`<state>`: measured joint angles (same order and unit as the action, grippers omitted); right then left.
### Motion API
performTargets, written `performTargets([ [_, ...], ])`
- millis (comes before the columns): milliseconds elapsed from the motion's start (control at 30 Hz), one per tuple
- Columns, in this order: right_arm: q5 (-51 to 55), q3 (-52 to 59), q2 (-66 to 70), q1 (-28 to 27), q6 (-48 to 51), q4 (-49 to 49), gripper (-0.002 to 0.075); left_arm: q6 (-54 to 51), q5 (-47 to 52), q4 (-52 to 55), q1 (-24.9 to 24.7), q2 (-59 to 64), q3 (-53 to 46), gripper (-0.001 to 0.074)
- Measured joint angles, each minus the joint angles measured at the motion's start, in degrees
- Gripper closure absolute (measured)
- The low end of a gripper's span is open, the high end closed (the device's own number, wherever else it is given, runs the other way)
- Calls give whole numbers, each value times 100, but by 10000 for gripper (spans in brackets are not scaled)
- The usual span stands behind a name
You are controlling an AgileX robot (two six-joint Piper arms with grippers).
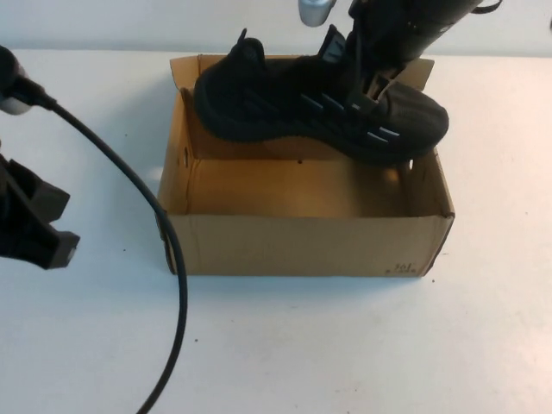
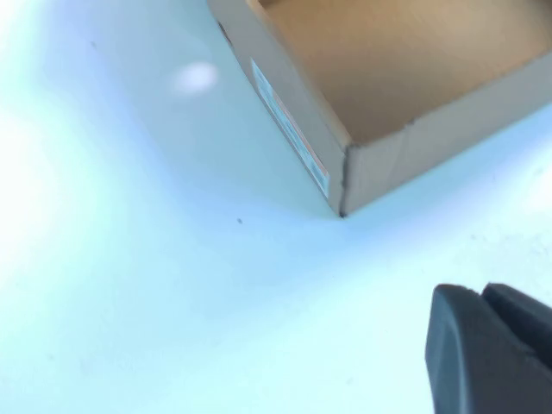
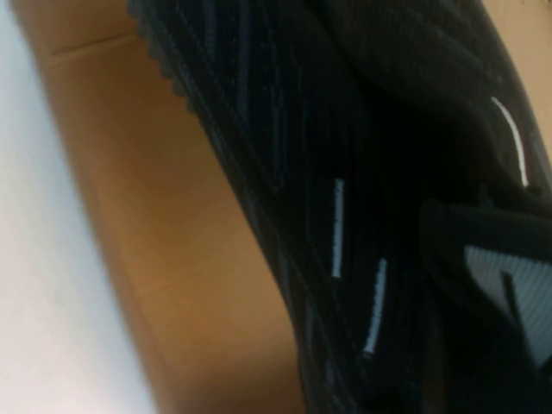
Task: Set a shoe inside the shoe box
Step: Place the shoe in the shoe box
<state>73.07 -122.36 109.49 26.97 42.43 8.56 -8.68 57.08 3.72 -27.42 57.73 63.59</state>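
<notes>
The black shoe [image 1: 293,103] with short white dashes hangs tilted over the back half of the open brown shoe box [image 1: 310,246], its toe over the box's right wall. My right gripper [image 1: 366,90] comes down from the top and is shut on the shoe near its laces. In the right wrist view the shoe [image 3: 345,172] fills most of the frame, with the box's inside [image 3: 172,216] beside it. My left gripper [image 1: 53,246] is shut and empty over the table, left of the box. The left wrist view shows its fingertips [image 2: 470,345] and a corner of the box [image 2: 388,164].
A black cable [image 1: 172,259] runs from the left arm down across the table past the box's left front corner. A silver part of my right gripper shows at the top edge above the box. White table surface [image 1: 345,345] lies in front of the box.
</notes>
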Motion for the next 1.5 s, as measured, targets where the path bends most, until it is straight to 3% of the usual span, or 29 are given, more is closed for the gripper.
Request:
performTargets([
  [333, 0, -925, 1249, 0, 263, -101, 691, 0, 122, -58, 0, 0, -11, 736],
  [767, -92, -937, 1984, 0, 421, -219, 692, 0, 160, -58, 0, 0, -11, 736],
  [1500, -1031, -950, 2404, 0, -589, -267, 692, 0, 240, -232, 0, 0, -11, 736],
])
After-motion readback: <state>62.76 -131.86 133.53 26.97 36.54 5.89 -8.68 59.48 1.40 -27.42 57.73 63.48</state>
